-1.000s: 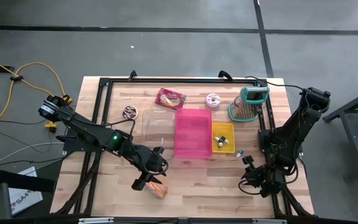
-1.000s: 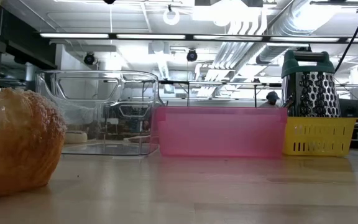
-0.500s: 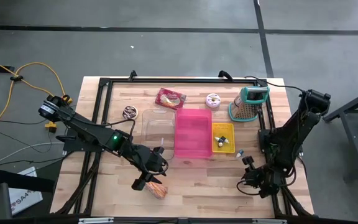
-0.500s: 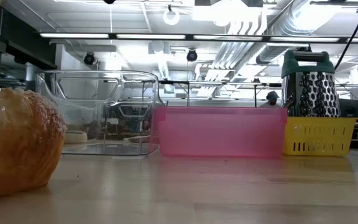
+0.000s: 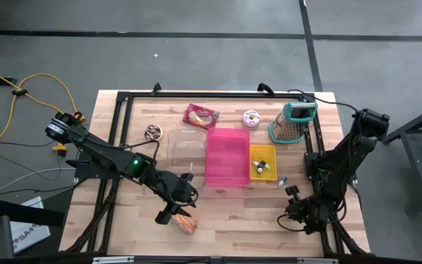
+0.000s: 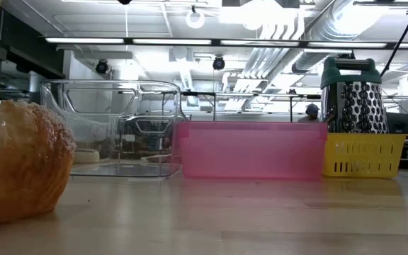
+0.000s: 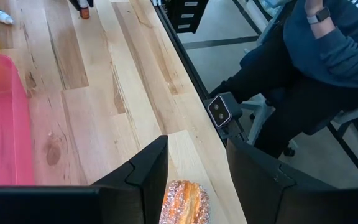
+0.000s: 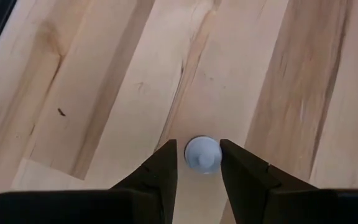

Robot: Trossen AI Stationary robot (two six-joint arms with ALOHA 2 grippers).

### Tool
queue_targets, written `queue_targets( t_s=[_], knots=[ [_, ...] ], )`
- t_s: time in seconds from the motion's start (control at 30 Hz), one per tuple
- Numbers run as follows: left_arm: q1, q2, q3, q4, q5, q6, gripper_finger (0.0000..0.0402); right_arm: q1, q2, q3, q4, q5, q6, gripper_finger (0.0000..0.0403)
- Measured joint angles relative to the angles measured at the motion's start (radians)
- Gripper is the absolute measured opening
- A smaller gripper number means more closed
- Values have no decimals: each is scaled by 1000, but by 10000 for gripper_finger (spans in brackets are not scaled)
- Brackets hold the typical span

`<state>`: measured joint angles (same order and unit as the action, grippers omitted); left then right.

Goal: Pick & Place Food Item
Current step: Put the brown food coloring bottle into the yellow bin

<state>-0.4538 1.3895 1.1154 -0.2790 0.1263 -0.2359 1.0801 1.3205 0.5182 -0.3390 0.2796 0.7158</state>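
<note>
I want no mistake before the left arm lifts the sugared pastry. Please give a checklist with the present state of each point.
1. Left gripper fingers on both sides of the sugar-coated brown pastry: ok.
2. Firm contact with the pastry: cannot tell.
3. Pink plastic bin empty: ok.
4. Way from pastry to bin free: ok.
5. Right gripper, at the table's near right corner, away from the way: ok.
6. It holds a small pale blue cap; grip: cannot tell.

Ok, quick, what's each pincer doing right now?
Left pincer: closed around the sugared pastry, low at the table.
Right pincer: closed on a small pale-blue round piece.
</note>
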Motion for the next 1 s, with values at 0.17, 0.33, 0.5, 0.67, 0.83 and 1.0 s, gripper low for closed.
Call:
queue_targets(
  t_s=[0.17,0.33,0.5,0.67,0.83,1.0],
  knots=[
    [0,0,0,0,0,0,159,0,4,0,0,-9,18,105],
    [0,0,0,0,0,0,159,0,4,0,0,-17,18,85],
    [0,0,0,0,0,0,159,0,4,0,1,-18,18,71],
    [0,0,0,0,0,0,159,0,4,0,2,-17,18,72],
    [0,0,0,0,0,0,159,0,4,0,4,-17,18,65],
    [0,0,0,0,0,0,159,0,4,0,7,-18,22,63]
  ],
)
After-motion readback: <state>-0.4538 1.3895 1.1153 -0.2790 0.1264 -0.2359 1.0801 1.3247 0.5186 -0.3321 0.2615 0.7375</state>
